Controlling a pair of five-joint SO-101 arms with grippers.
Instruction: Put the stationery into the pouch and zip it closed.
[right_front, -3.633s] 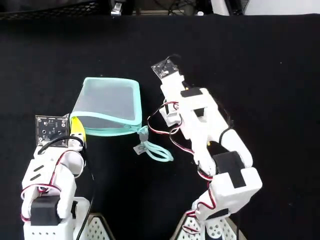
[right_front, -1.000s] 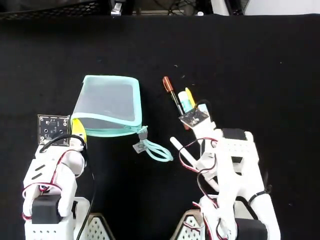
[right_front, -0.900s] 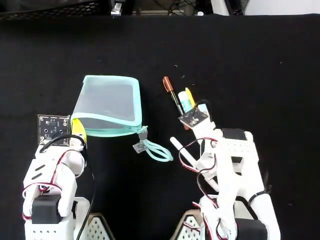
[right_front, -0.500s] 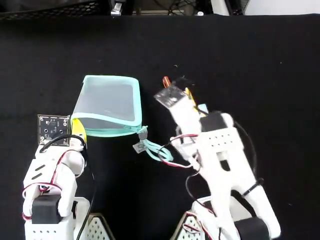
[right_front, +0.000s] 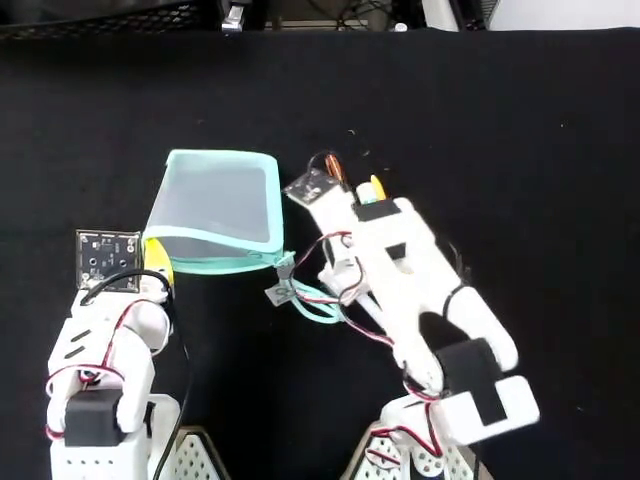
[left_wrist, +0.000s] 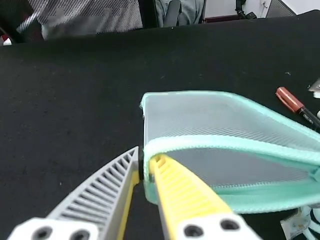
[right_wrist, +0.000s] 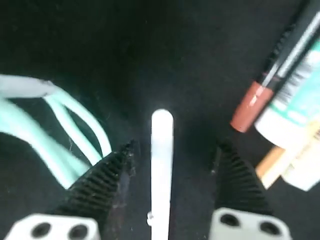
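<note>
Black worktop (right_front: 520, 150) under the left tool (left_wrist: 145, 156). Past its far edge, ahead of that tool: chair (left_wrist: 169, 11), wire grid (right_front: 100, 18).

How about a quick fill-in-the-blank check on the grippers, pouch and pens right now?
1. The left gripper pinches the rim of the teal mesh pouch, whose mouth is ___.
2. Between the open fingers of the right gripper lies a ___ pen.
3. The brown-capped marker lies on the black table, ___ the pouch.
Missing words: open; white; outside.
</note>
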